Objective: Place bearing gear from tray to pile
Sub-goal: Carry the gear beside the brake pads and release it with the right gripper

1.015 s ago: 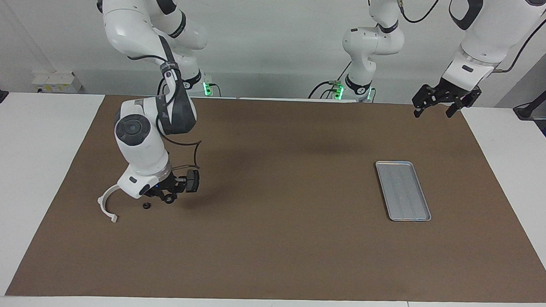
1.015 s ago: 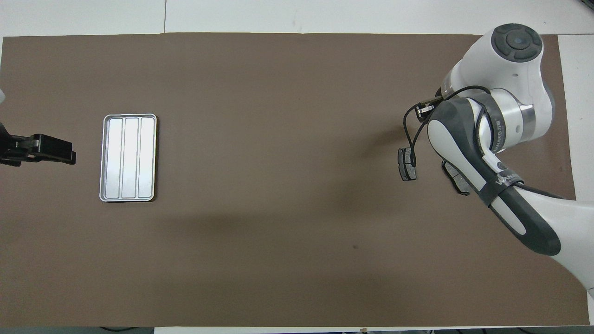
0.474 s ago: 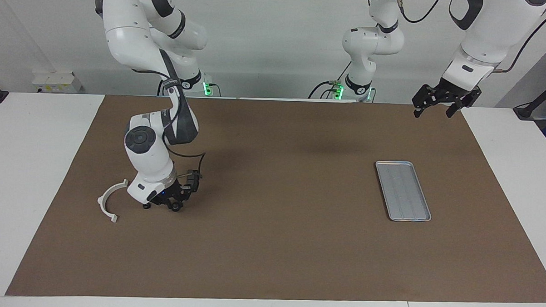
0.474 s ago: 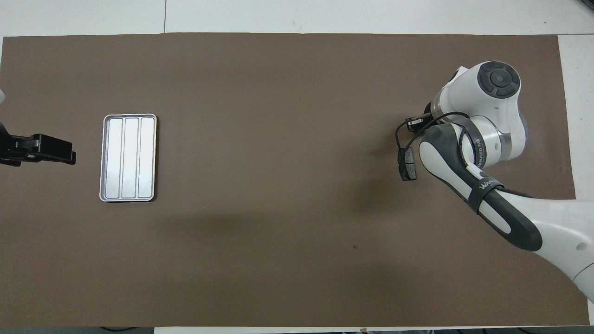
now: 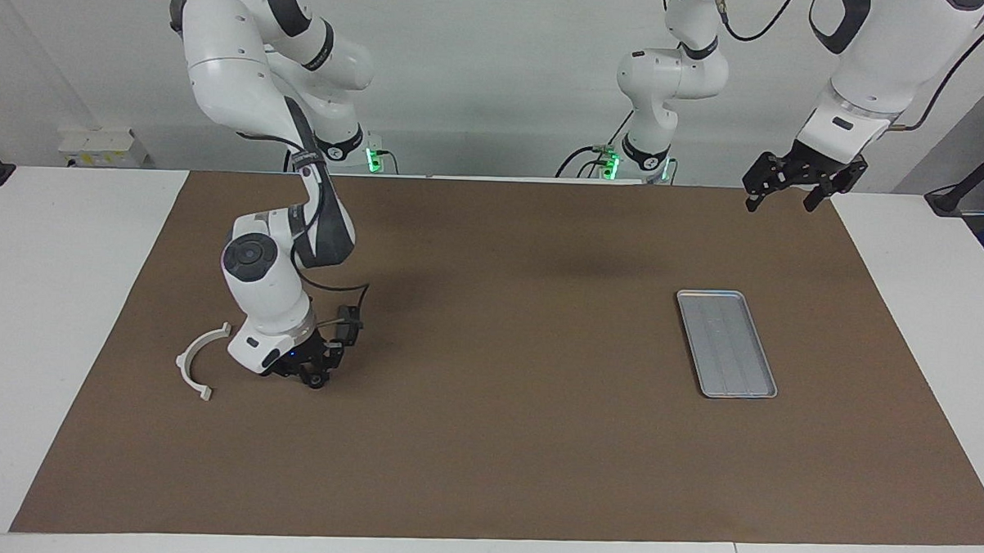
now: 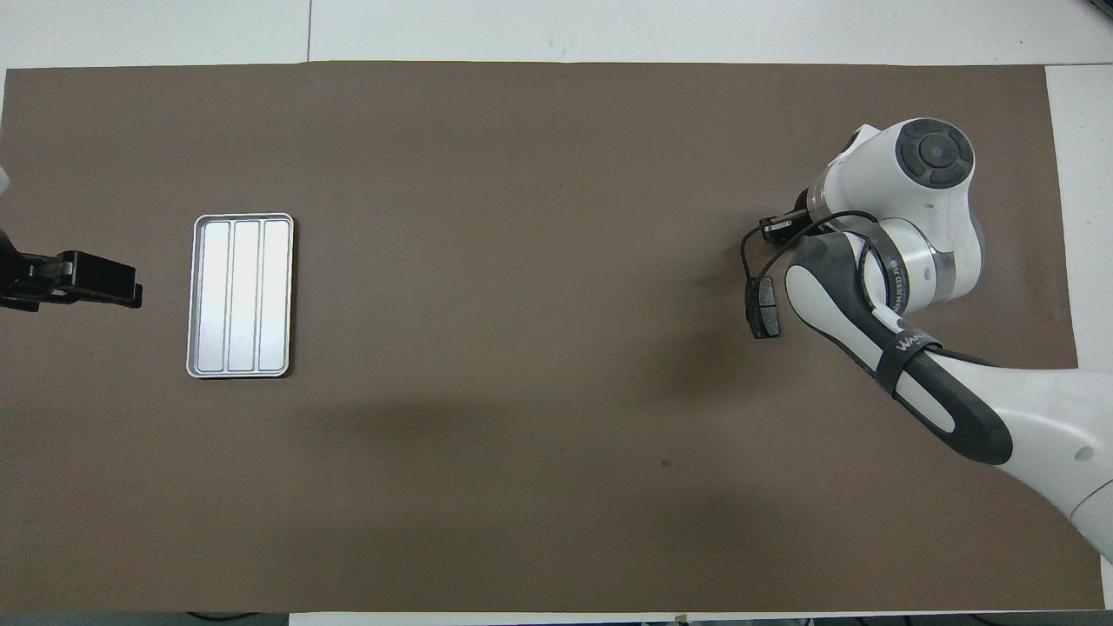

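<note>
The silver tray (image 5: 725,343) lies empty toward the left arm's end of the table; it also shows in the overhead view (image 6: 240,296). The pile is toward the right arm's end. Its white curved arc (image 5: 197,360) lies on the mat, and one dark brake pad (image 6: 765,309) shows beside the right arm's wrist. The second pad is hidden under that arm. My right gripper (image 5: 308,375) is down at the mat beside the arc. The bearing gear does not show. My left gripper (image 5: 778,202) hangs open and empty, high over the mat's corner near its base.
A brown mat (image 5: 494,440) covers most of the white table. The right arm's elbow and forearm (image 6: 904,287) hang over the pile and hide part of it from above.
My right gripper has come down to the mat. It now covers the small black part that lay there a second ago. The left arm has not moved.
</note>
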Controlling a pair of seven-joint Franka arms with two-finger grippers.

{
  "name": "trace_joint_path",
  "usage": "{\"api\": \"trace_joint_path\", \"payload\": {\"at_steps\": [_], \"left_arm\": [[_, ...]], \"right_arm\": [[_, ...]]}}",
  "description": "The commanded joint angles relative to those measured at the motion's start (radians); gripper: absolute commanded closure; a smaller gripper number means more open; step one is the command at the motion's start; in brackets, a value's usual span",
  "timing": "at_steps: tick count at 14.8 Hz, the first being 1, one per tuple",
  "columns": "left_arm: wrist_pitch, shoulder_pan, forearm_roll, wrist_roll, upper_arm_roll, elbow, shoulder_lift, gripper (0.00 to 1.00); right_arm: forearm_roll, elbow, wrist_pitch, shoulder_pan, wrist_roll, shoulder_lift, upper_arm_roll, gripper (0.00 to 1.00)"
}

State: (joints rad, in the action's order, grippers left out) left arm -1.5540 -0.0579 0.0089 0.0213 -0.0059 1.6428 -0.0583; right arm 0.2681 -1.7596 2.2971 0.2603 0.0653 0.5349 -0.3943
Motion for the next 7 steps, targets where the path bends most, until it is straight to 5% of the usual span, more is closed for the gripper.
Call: {"api": "trace_joint_path", "payload": {"at_steps": [1, 2, 7], "left_arm": [[-0.012, -0.013, -0.007, -0.004, 0.011, 0.031, -0.029, 0.0], [-0.012, -0.013, -0.007, -0.004, 0.011, 0.032, -0.029, 0.0], [-0.012, -0.013, -0.007, -0.004, 0.011, 0.031, -0.029, 0.0]], "right_arm": [[0.011, -0.011, 0.018, 0.019, -0.002, 0.008, -0.012, 0.38], [0.013, -0.011, 0.013, 0.019, 0.005, 0.007, -0.012, 0.06], [0.013, -0.009, -0.04, 0.013, 0.008, -0.038, -0.014, 0.0]]}}
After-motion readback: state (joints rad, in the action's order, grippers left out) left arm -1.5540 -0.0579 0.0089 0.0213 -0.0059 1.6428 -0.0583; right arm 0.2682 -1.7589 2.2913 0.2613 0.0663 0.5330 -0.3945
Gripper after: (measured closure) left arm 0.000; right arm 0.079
